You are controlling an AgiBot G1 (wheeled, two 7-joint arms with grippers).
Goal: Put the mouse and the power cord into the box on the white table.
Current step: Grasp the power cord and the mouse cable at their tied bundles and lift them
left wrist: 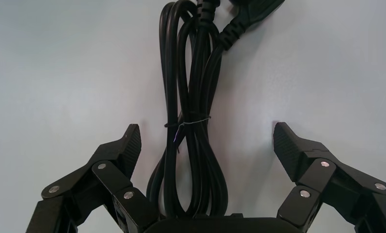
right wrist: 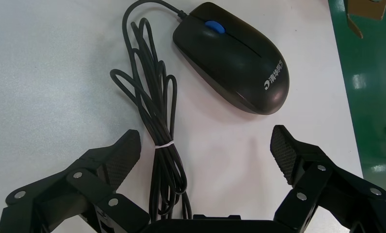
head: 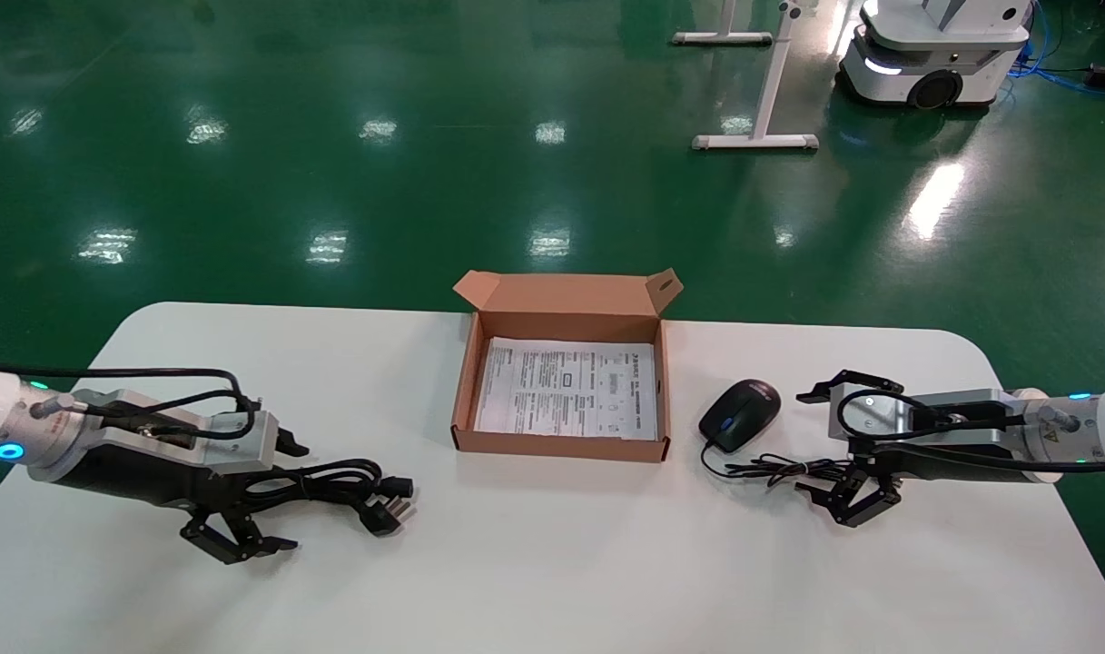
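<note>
You've packed nothing yet: the box (head: pixel 566 386) holds neither the mouse (head: pixel 739 413) nor the power cord (head: pixel 334 483), with the left gripper (left wrist: pixel 205 145) and right gripper (right wrist: pixel 205 150) both spread wide on the table (head: pixel 552 554)

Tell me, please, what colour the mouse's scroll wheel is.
Blue, clearest in the right wrist view: scroll wheel.

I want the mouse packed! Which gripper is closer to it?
Right. The right gripper sits open just beside the mouse; the left gripper is far across the box.
</note>
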